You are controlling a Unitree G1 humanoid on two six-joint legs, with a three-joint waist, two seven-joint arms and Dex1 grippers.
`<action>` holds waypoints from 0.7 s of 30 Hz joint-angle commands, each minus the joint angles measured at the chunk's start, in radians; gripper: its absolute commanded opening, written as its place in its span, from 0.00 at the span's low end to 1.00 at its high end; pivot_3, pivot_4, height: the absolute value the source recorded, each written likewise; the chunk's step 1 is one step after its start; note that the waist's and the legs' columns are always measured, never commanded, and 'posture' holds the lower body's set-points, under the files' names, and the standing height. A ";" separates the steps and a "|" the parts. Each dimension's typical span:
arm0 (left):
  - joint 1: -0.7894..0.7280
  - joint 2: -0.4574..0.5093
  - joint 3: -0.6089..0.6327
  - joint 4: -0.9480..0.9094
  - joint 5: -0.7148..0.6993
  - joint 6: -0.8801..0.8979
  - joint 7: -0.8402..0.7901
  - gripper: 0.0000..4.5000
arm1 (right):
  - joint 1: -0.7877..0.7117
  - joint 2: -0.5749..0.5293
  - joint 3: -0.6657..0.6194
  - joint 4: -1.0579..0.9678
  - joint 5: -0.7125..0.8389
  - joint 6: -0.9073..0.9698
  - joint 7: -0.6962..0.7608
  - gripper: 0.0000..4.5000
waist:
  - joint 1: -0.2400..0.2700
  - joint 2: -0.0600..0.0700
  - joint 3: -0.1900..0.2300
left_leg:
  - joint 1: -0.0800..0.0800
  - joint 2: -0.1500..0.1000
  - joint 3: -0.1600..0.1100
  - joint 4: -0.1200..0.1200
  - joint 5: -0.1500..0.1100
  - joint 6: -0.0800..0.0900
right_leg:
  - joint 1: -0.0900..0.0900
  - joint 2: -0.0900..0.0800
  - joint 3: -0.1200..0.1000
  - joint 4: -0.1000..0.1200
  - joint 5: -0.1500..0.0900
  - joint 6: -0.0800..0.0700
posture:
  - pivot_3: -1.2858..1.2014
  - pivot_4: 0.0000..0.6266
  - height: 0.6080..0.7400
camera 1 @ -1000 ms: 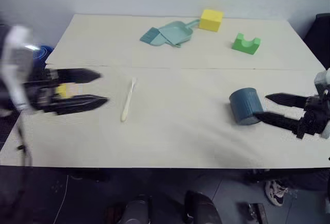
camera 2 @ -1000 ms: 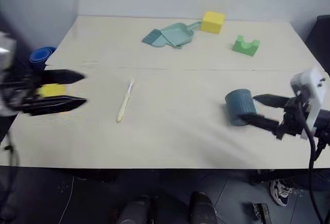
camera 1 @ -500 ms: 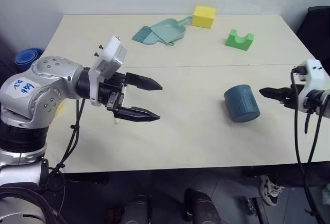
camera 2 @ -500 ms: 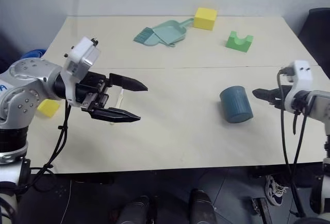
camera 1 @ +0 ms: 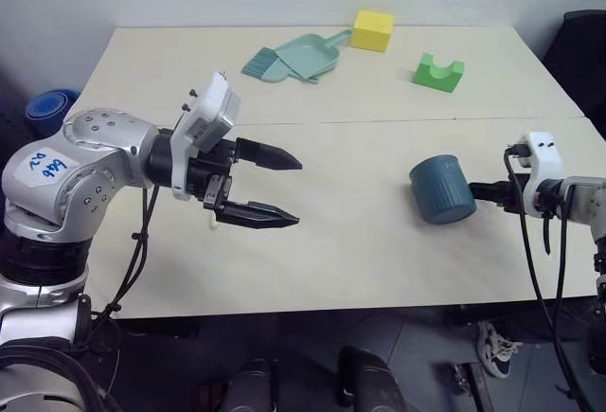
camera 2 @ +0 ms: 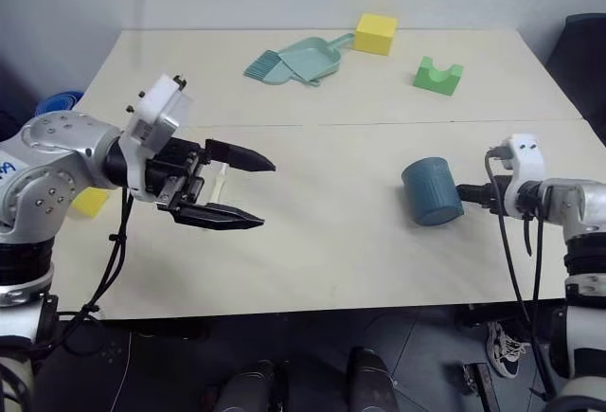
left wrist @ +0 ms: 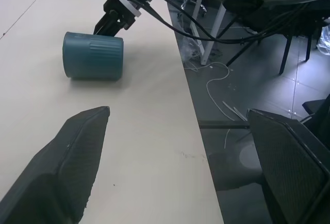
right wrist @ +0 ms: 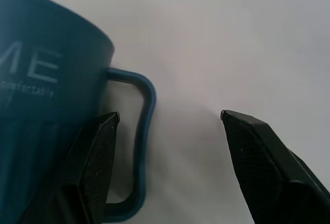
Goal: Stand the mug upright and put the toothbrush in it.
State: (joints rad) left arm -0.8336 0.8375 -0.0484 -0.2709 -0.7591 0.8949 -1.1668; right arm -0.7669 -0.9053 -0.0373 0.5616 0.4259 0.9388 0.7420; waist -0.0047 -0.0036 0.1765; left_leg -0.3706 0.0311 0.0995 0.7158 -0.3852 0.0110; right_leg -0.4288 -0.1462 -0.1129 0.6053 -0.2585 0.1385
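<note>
Left arm [camera 1: 90,161]: silver-grey rounded housings, screw heads visible, blue handwritten sticker. White camera block on each wrist. Both grippers, left gripper [camera 1: 276,185] and right gripper [right wrist: 165,152], have black pointed textured fingers. Black cables loop along both forearms.

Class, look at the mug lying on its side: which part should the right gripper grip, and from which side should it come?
Probably the mug's handle, approached from the robot's right, where the right gripper already faces it: one finger lies against the body, and the handle sits between the open fingers.
</note>
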 commanded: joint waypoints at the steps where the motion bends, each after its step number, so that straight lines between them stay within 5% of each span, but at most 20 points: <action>1: -0.002 -0.011 -0.006 -0.003 0.006 -0.033 -0.029 1.00 | -0.019 0.020 0.027 -0.001 -0.038 -0.007 0.043 0.73 | 0.002 0.000 0.000 | 0.000 0.000 0.000 0.000 0.000 0.000 | 0.000 0.000 0.000 0.000 0.000 0.000 | 0.52 0.24 1.00; 9: -0.113 -0.062 -0.081 0.162 0.116 -0.131 -0.096 1.00 | -0.041 0.094 0.075 0.066 -0.133 -0.068 0.054 0.73 | -0.003 0.000 0.000 | 0.001 0.000 0.000 0.001 0.000 0.000 | 0.001 0.000 0.000 0.001 0.000 0.000 | 0.52 0.24 1.00; 18: -0.127 -0.065 -0.078 0.158 0.148 -0.134 -0.118 1.00 | -0.086 0.127 0.102 0.132 -0.211 -0.118 0.106 0.11 | -0.026 0.000 0.000 | 0.001 0.000 -0.001 0.000 0.000 -0.001 | 0.001 0.000 -0.001 0.001 0.000 0.000 | 0.52 0.24 1.00; 21: -0.113 -0.059 -0.062 0.131 0.135 -0.117 -0.106 1.00 | -0.096 0.130 0.113 0.154 -0.236 -0.129 0.129 0.11 | -0.026 0.000 0.000 | 0.001 0.000 -0.002 0.000 0.000 -0.001 | 0.001 0.000 -0.001 0.001 0.000 0.000 | 0.52 0.24 1.00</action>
State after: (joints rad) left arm -0.9334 0.7630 -0.1445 -0.1041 -0.6157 0.7702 -1.2778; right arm -0.8745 -0.7854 0.0431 0.6841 0.2197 0.8087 0.8530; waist -0.0302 -0.0040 0.1763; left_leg -0.3693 0.0315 0.0975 0.7157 -0.3850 0.0104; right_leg -0.4277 -0.1459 -0.1143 0.6070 -0.2585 0.1385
